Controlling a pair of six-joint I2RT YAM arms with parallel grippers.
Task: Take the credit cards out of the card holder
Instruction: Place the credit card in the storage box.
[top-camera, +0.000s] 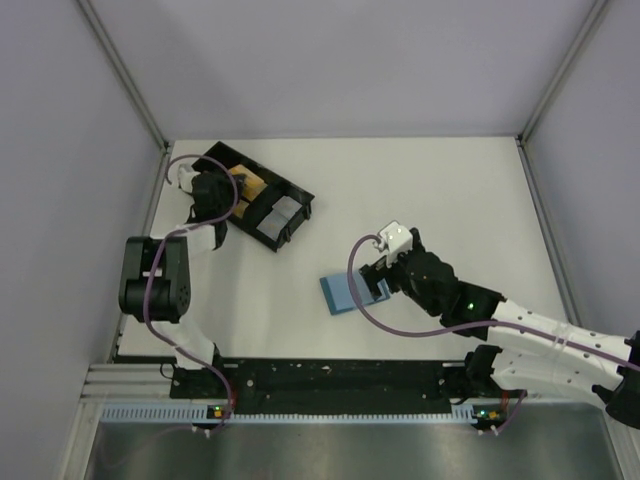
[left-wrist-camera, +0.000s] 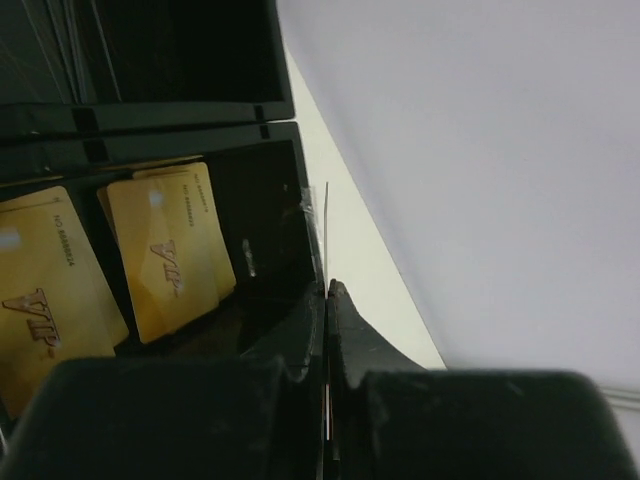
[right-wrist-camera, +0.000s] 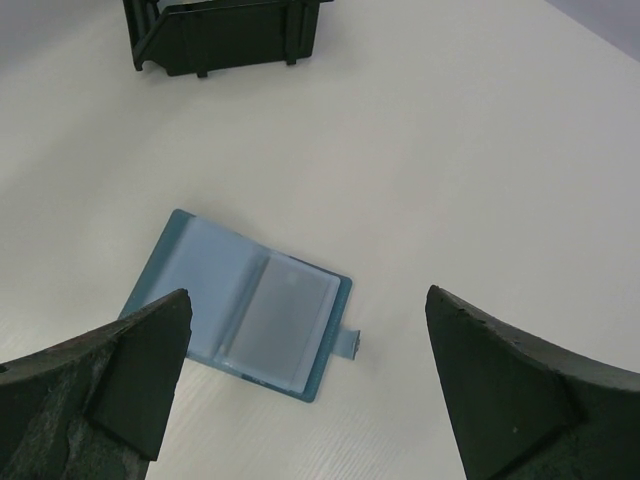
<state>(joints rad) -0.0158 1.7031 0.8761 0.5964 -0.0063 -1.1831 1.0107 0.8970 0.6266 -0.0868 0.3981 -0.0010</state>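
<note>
The blue card holder (top-camera: 345, 293) lies open on the table, showing two pale inner panels in the right wrist view (right-wrist-camera: 200, 275). A grey card (right-wrist-camera: 280, 320) sits in its right panel, and its small tab (right-wrist-camera: 348, 343) sticks out. My right gripper (top-camera: 377, 283) hovers well above it, open and empty (right-wrist-camera: 307, 294). My left gripper (top-camera: 225, 195) is over the black tray and is shut (left-wrist-camera: 328, 290) on a thin credit card (left-wrist-camera: 326, 230) seen edge-on between the jaws.
The black compartmented tray (top-camera: 290, 195) stands at the back left; it also shows in the left wrist view (left-wrist-camera: 280, 110) and the right wrist view (right-wrist-camera: 230, 35). It holds gold VIP cards (left-wrist-camera: 170, 250) and grey cards (top-camera: 270, 215). Enclosure walls ring the table.
</note>
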